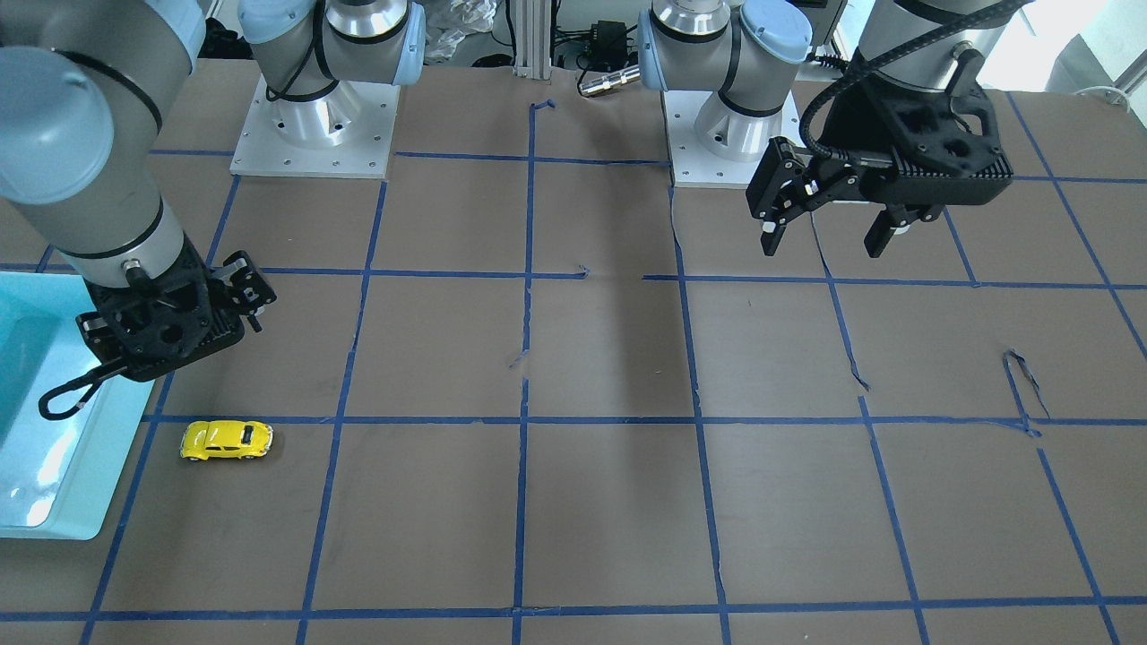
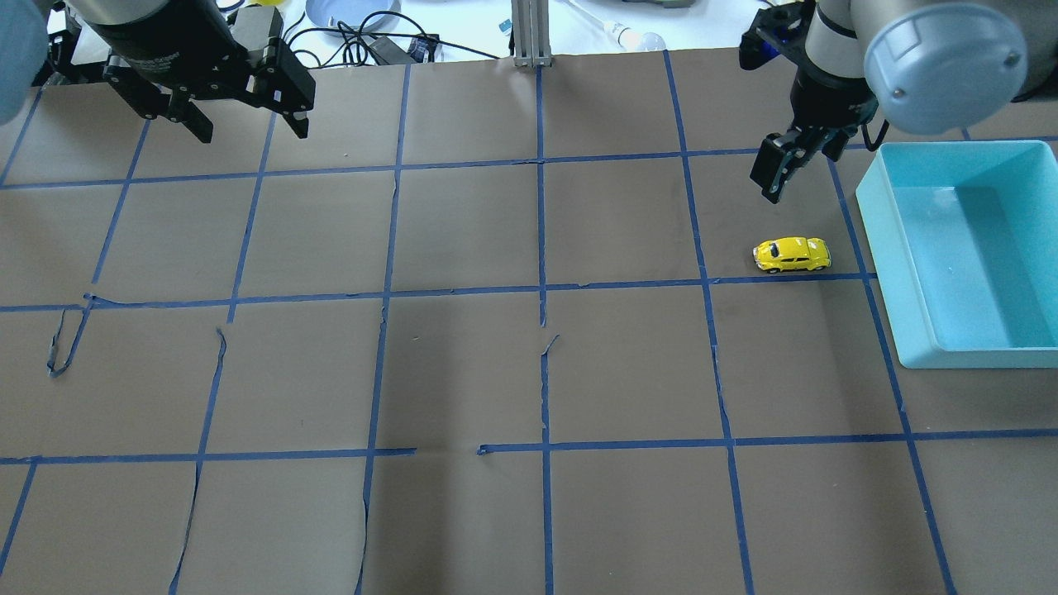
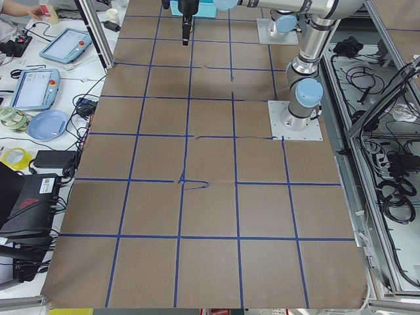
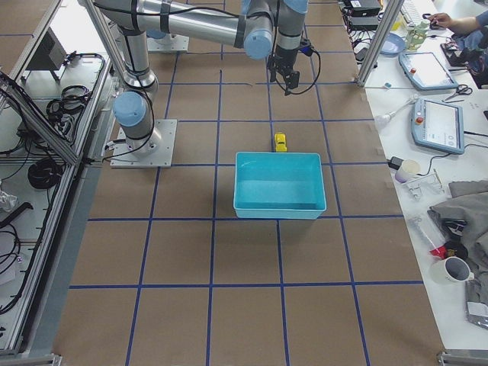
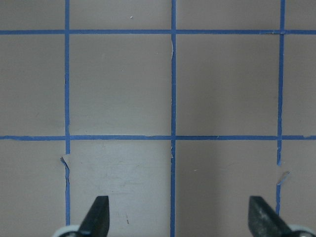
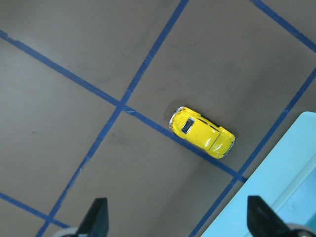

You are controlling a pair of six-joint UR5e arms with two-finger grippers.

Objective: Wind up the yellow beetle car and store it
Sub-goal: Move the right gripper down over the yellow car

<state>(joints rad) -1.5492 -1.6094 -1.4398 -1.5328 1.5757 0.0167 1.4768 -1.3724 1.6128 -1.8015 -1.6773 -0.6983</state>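
Our right gripper (image 6: 177, 215) hangs wide open and empty over the yellow beetle car (image 6: 202, 139), centre frame on a tape line (image 6: 143, 119) near the teal bin (image 6: 291, 163); if one finger touches first, we judge the car could roll away.

The left gripper (image 5: 180, 217) hangs over brown paper (image 5: 222, 84) crossed by blue tape lines (image 5: 118, 138). Its two dark fingertips (image 5: 98, 213) are spread wide apart. Small tears (image 5: 64, 160) show beside the tape.

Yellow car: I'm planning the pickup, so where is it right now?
Overhead view: the car sits on the table's right side, just left of the bin, by a tape line.
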